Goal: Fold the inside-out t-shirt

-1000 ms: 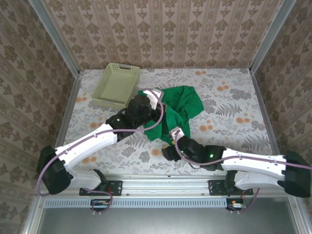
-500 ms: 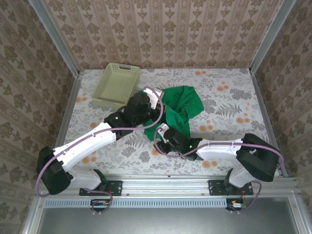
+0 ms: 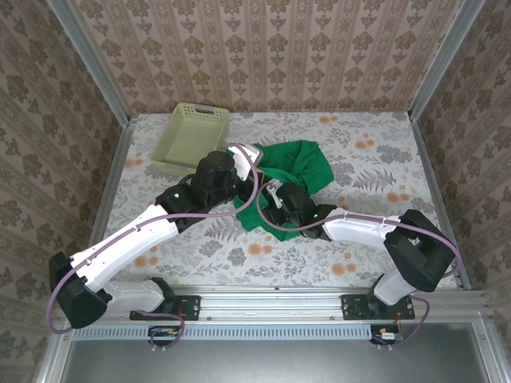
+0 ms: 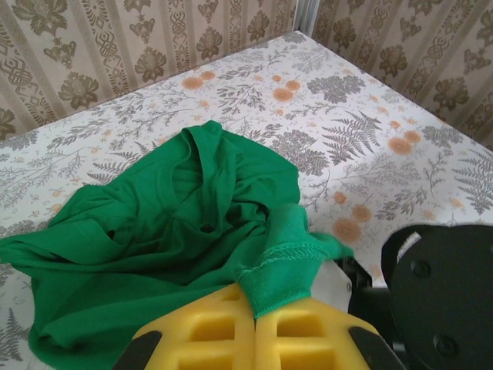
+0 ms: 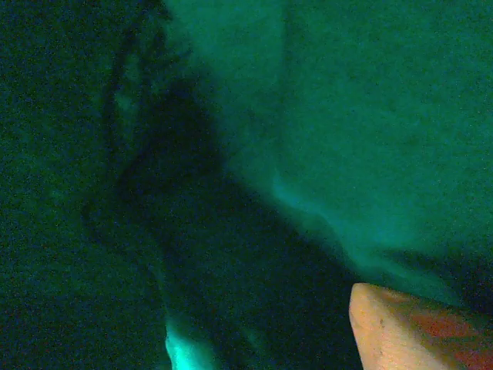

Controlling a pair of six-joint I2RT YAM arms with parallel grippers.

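Observation:
The bright green t-shirt (image 3: pixel 302 171) lies bunched at the middle of the table. My left gripper (image 3: pixel 243 162) is at its left edge, and in the left wrist view the yellow fingers (image 4: pixel 208 327) are shut on a stitched hem of the t-shirt (image 4: pixel 177 223). My right gripper (image 3: pixel 277 201) is pushed into the shirt's near edge. In the right wrist view dim green cloth (image 5: pixel 347 116) surrounds it. One pale fingertip (image 5: pixel 416 331) shows far to the right, so the jaws stand apart with cloth over them.
A pale yellow-green lattice basket (image 3: pixel 192 140) stands at the back left, close to the left arm. The right arm's black wrist (image 4: pixel 439 293) sits just right of my left gripper. Bare floral tabletop (image 3: pixel 383 167) lies to the right of the shirt.
The right arm has moved forward and down, and its gripper has gone into the shirt's near edge. The left arm has shifted slightly left, still holding the hem.

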